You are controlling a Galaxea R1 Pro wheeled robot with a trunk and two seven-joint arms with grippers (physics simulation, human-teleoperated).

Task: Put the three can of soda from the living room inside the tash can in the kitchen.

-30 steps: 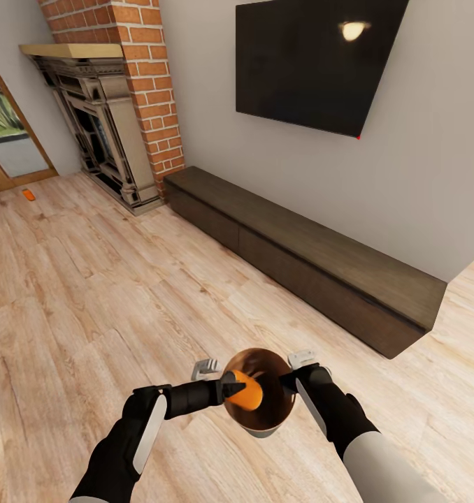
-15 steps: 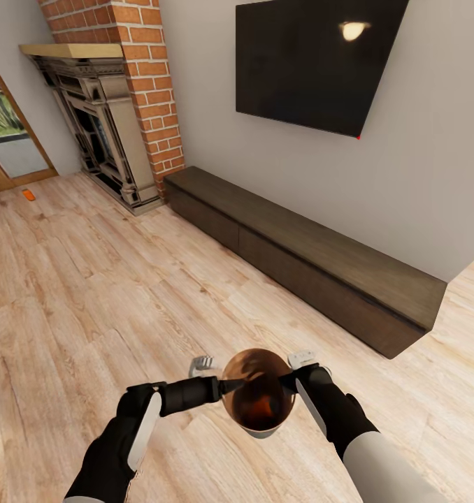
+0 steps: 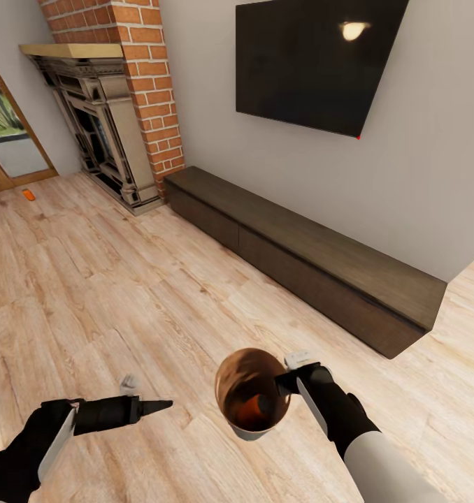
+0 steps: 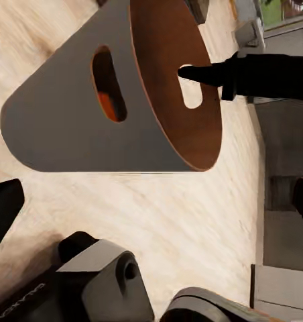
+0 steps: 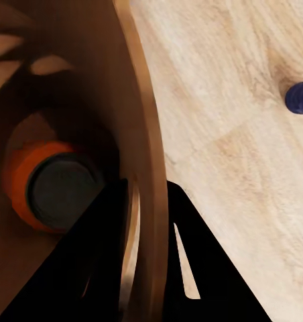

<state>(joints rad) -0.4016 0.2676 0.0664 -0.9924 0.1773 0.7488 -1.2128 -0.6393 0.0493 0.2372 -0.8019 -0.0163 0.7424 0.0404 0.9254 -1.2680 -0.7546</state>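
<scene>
The copper-brown tash can (image 3: 245, 370) hangs above the wood floor, with my right gripper (image 3: 280, 383) shut on its rim. In the right wrist view the right gripper (image 5: 141, 201) has one finger on each side of the bin wall (image 5: 146, 121). An orange can of soda (image 5: 47, 184) lies inside the bin, and its orange shows through the handle slot (image 4: 108, 104). My left gripper (image 3: 156, 404) is open and empty, to the left of the bin. A second orange can (image 3: 29, 195) lies on the floor far left. A blue can (image 5: 300, 96) lies on the floor beside the bin.
A long low dark cabinet (image 3: 300, 258) runs along the wall ahead under a black television (image 3: 314, 63). A brick fireplace (image 3: 111, 126) stands at the back left, next to a glass door (image 3: 6, 147). Light wood floor (image 3: 90, 293) stretches between me and them.
The orange can left my left gripper and dropped into the bin. The left arm then pulled away to the left. The right gripper kept its hold on the bin's rim.
</scene>
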